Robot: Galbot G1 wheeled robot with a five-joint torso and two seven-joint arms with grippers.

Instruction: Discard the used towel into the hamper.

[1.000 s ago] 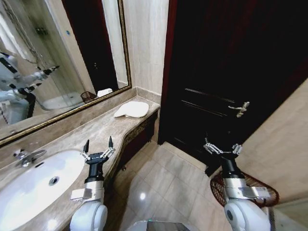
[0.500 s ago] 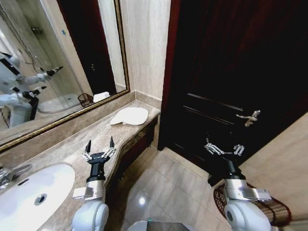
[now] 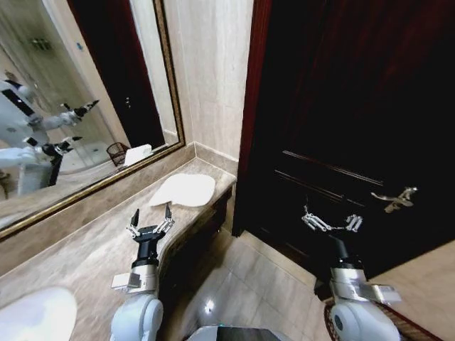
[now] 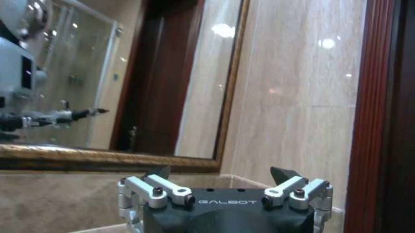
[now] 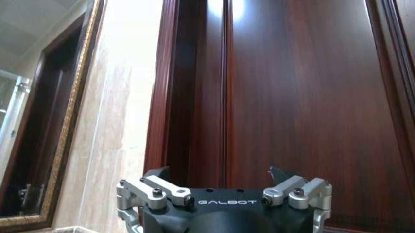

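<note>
Moving forward: the whole head view has shifted, so the base is moving, not the things. Sink [image 3: 35,312] is sliding off the lower left; hamper [image 3: 398,321] shrinks to a sliver behind the right arm. Towel [image 3: 183,190] lies untouched on the vanity counter [image 3: 85,245]. Left gripper [image 3: 150,217] and right gripper [image 3: 331,222] both spread wide, empty. Pickup not started.

The hamper [image 3: 398,321] is cut off by the head view's lower edge and partly hidden behind the right arm. The sink [image 3: 35,316] is cropped at the lower left corner.
</note>
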